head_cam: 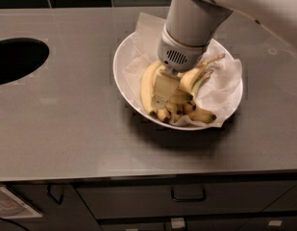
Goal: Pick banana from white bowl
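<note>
While the gripper (pixel 163 88) rests against the banana (pixel 147 85) in the white bowl (pixel 120 69), centre frame, its hold impossible to tell, grasping seems underway; next, squeeze firmly and lift.

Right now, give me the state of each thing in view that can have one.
white bowl: upright on the counter, paper-lined.
gripper: down in the bowl, among the fruit.
banana: in the bowl, beside the gripper, stem toward the far rim.
bunch: lying at the bowl's near side.
drawer: shut.

Arm (pixel 198 13) from upper right; pincer (pixel 163 89) down mid-frame (wrist (pixel 179 57) tilted)
</note>
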